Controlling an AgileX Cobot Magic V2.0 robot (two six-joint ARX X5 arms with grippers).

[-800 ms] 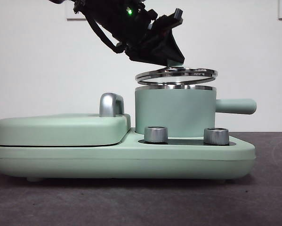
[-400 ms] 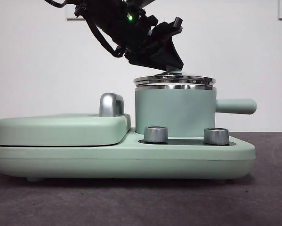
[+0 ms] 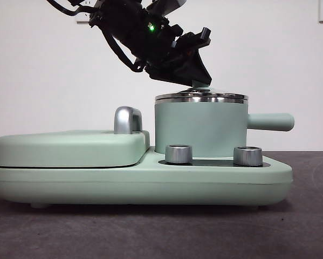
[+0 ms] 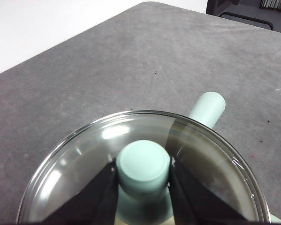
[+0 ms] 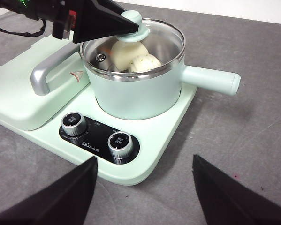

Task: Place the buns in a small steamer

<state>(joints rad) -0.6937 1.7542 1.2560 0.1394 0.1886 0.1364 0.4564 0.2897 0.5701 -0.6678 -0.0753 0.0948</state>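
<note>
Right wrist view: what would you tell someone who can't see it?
Two white buns sit inside a mint-green pot under its glass lid, whose green knob the left pincer grips. The right pincer waits open.

In the front view the small steamer point(image 3: 200, 127) walls hide the buns point(image 5: 131, 58); from the right wrist they show only partly through the glass lid point(image 5: 149, 44), the left gripper point(image 5: 126, 29) covering part; the lid's near rim is cut off in the left wrist view.

Glass lid point(image 5: 145, 44) covering small steamer point(image 3: 199, 129) mouth, left hand point(image 3: 196, 81) above it, bare table point(image 5: 253, 140) beside side handle point(image 3: 270, 121)
</note>
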